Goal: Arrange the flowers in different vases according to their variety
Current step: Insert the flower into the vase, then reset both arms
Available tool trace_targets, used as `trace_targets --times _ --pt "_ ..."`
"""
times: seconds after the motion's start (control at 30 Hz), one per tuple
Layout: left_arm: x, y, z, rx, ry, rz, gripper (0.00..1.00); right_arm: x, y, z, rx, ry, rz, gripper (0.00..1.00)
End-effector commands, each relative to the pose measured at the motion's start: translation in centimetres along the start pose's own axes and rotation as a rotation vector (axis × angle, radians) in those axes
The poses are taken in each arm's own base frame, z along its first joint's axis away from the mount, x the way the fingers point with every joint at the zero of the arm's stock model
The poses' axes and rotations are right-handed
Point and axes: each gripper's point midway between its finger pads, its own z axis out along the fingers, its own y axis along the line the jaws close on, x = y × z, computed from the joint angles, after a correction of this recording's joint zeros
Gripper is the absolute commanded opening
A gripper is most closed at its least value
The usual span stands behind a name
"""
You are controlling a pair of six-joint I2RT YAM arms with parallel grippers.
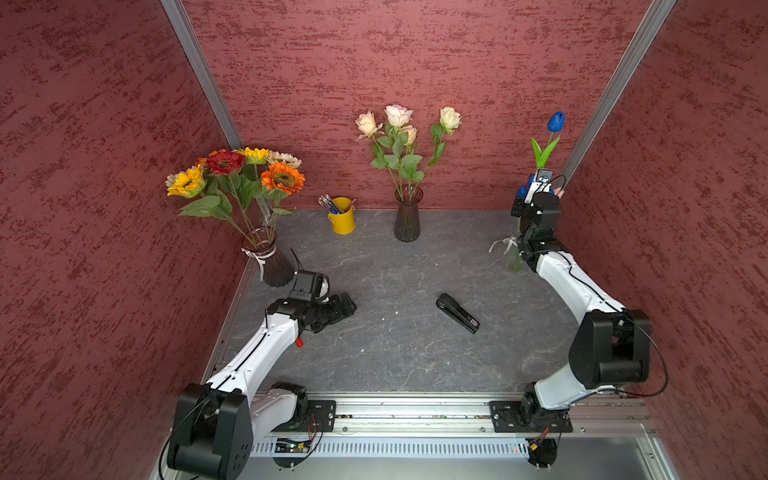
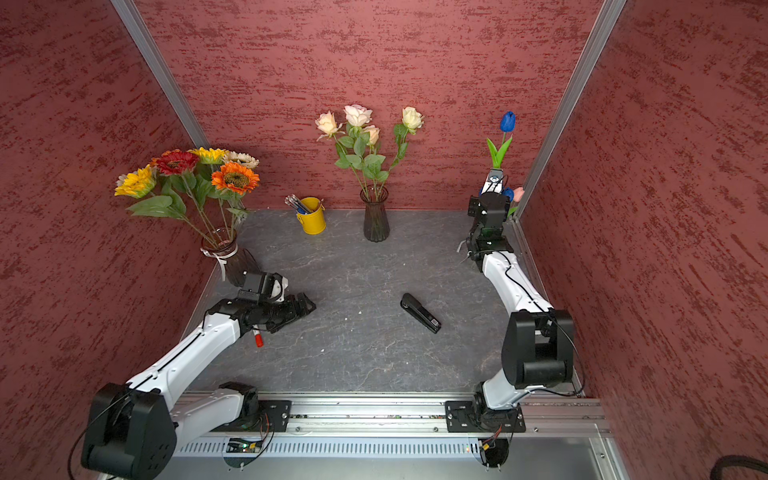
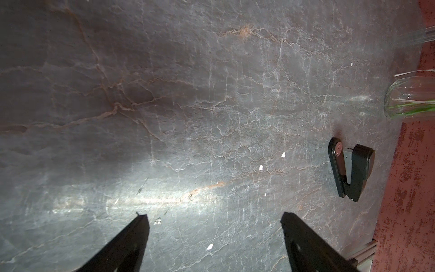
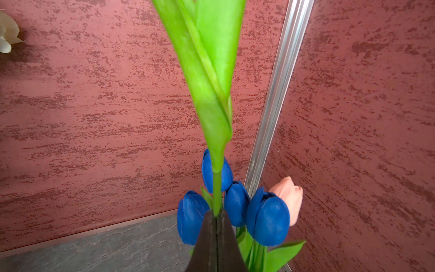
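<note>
My right gripper [image 1: 543, 176] [image 4: 216, 214] is shut on the green stem [image 4: 217, 188] of a blue tulip [image 1: 556, 121] [image 2: 508, 121]. It holds the tulip upright at the far right corner. Below it, several blue tulips [image 4: 268, 216] and a pink one [image 4: 290, 200] stand in the clear ribboned vase [image 1: 513, 259] [image 3: 409, 99], which my arm mostly hides. Sunflowers [image 1: 249, 170] fill the ribboned dark vase [image 1: 272, 266] at the left. Roses [image 1: 399, 118] stand in the dark vase [image 1: 408, 220] at the back. My left gripper [image 1: 348, 306] [image 3: 214, 216] hovers open and empty over the table [image 1: 395, 353].
A yellow bucket [image 1: 343, 218] of pens stands at the back between the two dark vases. A black stapler [image 1: 457, 312] [image 3: 350, 172] lies mid-table. A red-capped marker [image 2: 258, 340] shows under my left arm. Red walls close in on three sides.
</note>
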Motion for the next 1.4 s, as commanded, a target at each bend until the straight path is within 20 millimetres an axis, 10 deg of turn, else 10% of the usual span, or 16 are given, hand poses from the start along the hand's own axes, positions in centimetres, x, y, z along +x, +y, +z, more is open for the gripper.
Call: trace_targets --times 0.0,0.17,0.27,0.37,0.67,0.83,1.13,1.37 --pt "-1.2 -0.9 -0.2 0.026 -0.031 0.011 0.93 1.0 -0.7 0.5 0.021 -0.015 -0.005 0.00" --pt "-1.1 -0.9 -0.3 0.028 -0.033 0.015 0.93 6.1 -1.4 1.2 0.058 0.099 -0.050 0.00" --pt "-1.0 -1.0 -0.4 0.032 -0.030 0.015 0.93 7.3 -1.4 0.2 0.037 0.154 -0.038 0.51" --pt "-1.0 -1.1 -0.8 0.038 -0.041 0.018 0.93 5.4 -1.9 -2.4 0.016 0.130 0.012 0.70" --pt "-2.9 -2.1 -0.8 0.049 -0.071 0.061 1.00 1.4 -3.5 -10.4 -0.061 0.140 0.124 0.80" --pt "-5.7 -3.5 -1.1 0.070 -0.130 0.084 1.00 4.2 -2.5 -13.6 -0.137 0.273 0.184 0.98" --pt "-14.0 -2.4 -5.3 -0.084 -0.604 0.182 1.00 7.6 -1.1 -18.7 -0.227 0.242 0.225 0.99" --pt "-15.8 -2.9 -7.6 -0.109 -0.986 0.518 1.00 13.0 0.1 -19.7 -0.247 0.311 0.276 0.98"
